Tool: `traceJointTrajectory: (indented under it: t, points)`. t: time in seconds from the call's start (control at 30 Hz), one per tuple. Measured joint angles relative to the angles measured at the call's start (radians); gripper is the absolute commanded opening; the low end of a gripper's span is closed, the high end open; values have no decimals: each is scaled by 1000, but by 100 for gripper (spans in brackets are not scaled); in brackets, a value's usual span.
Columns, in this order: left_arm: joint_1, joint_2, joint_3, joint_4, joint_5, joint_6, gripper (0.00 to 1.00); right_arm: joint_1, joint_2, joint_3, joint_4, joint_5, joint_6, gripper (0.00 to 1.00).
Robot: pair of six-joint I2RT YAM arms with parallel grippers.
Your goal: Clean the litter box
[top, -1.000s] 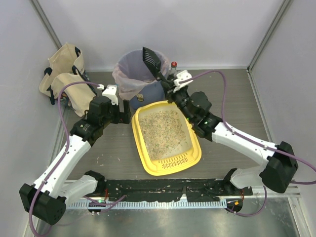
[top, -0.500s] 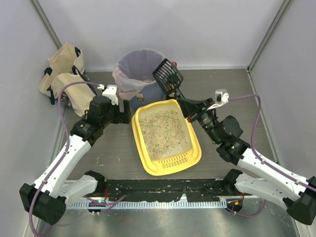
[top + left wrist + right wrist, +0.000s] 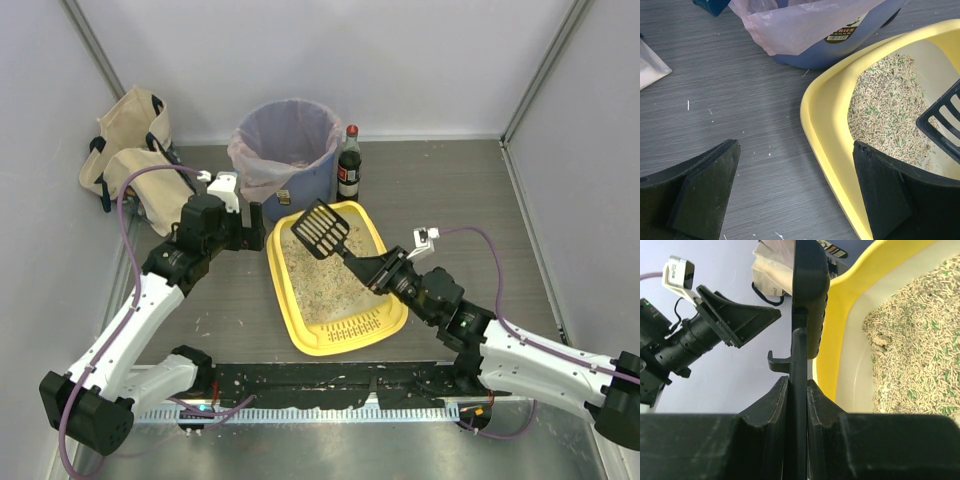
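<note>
1. Swung the scoop point(image 3: 322, 228) back from over the blue bin point(image 3: 285, 150) to just above the far end of the litter box point(image 3: 300, 335); kept the left arm where it was.
2. Clamped narrowly on the scoop's handle with the right gripper point(image 3: 385, 272). Spread wide and holding nothing with the left gripper point(image 3: 255, 228), just beside the box's left rim.
3. Find the litter box mid-worktop between both arms, grille end toward the bases, bin just behind it.
4. Not touching the granules point(image 3: 910, 365) yet.
5. Probably best: dip the leading edge shallowly, slide along the floor, then lift level.
6. Shake gently over the box so clean pellets fall back through the slots.
7. Stay off the yellow rim; brace with the left gripper if sliding starts; mind the bottle point(image 3: 348, 162) on any trip to the bin.
</note>
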Motion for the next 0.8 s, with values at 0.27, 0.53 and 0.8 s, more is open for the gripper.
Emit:
traceJointTrajectory:
  t: [0.27,0.53,0.8]
  points:
    - [0,0,0,0,-1,0,100,37,-37,-7,-133,84,191,1]
    - [0,0,0,0,-1,0,100,63,-101,-95,-244,172,399,1]
    - [0,0,0,0,-1,0,100,65,-99,-148,-272,249,503,1]
